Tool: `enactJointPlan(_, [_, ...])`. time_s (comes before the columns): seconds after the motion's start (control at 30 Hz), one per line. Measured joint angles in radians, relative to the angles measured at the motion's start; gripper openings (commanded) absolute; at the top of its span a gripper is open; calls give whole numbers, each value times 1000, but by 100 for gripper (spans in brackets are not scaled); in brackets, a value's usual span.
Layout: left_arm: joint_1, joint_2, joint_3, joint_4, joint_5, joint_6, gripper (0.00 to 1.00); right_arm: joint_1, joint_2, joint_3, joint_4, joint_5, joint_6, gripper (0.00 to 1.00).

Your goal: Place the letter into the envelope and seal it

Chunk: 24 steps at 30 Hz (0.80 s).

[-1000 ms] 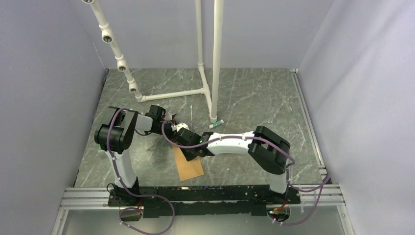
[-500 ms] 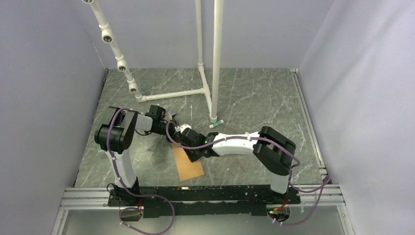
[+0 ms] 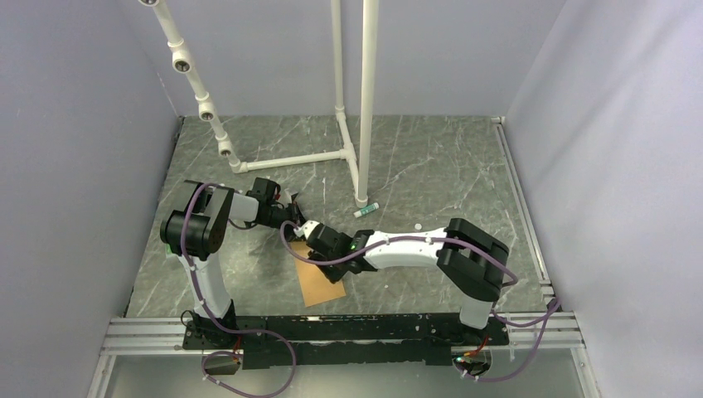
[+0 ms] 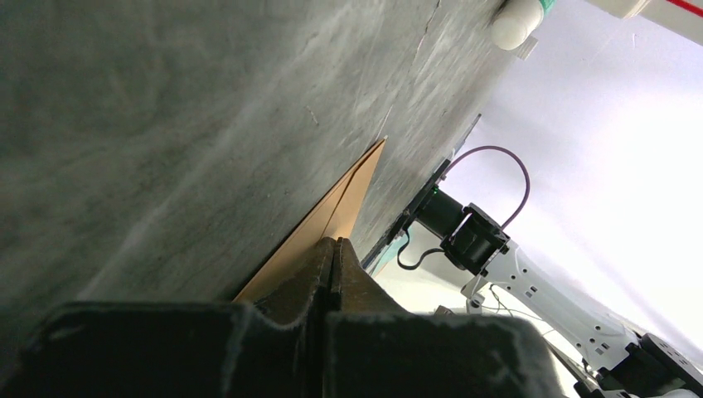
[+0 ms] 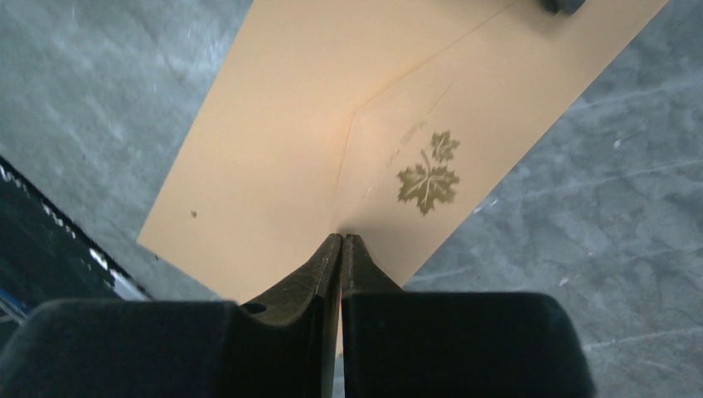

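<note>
- Near the table's (image 3: 431, 166) near edge, left of centre, the orange-brown envelope (image 3: 322, 288) lay flat with its maple-leaf print (image 5: 429, 176) facing up. No letter showed in any view.
- At the envelope's far end the left claw (image 4: 332, 245) was shut, tips down on the paper. Whether it pinched the paper I could not tell.
- On the flap seam (image 5: 341, 166) the right claw (image 5: 341, 239) pressed, jaws together, gripping nothing.
- I judged the envelope light, thin, floppy and easily creased, and apt to slide on the smooth table. It looked best pinned at one end and pinched at an edge.
</note>
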Motion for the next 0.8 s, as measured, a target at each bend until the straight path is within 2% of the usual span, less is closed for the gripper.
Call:
enactJointPlan(0.2, [3,6,15,-16,-1,6,2,19,-51,-37,-80,-34,-71,9])
enactJointPlan(0.4, [3,6,28,-40,-9,13,4,19,-161,-107,-238,-50,-89,9])
enactJointPlan(0.57, [4,-13,31,-55,-35,14,19,-62,-280,-113,-290,-32,-56,16])
enactJointPlan(0.8, [10,-146,88,-100,-142,66,43,-271,-446,-129,-191,128,48,42])
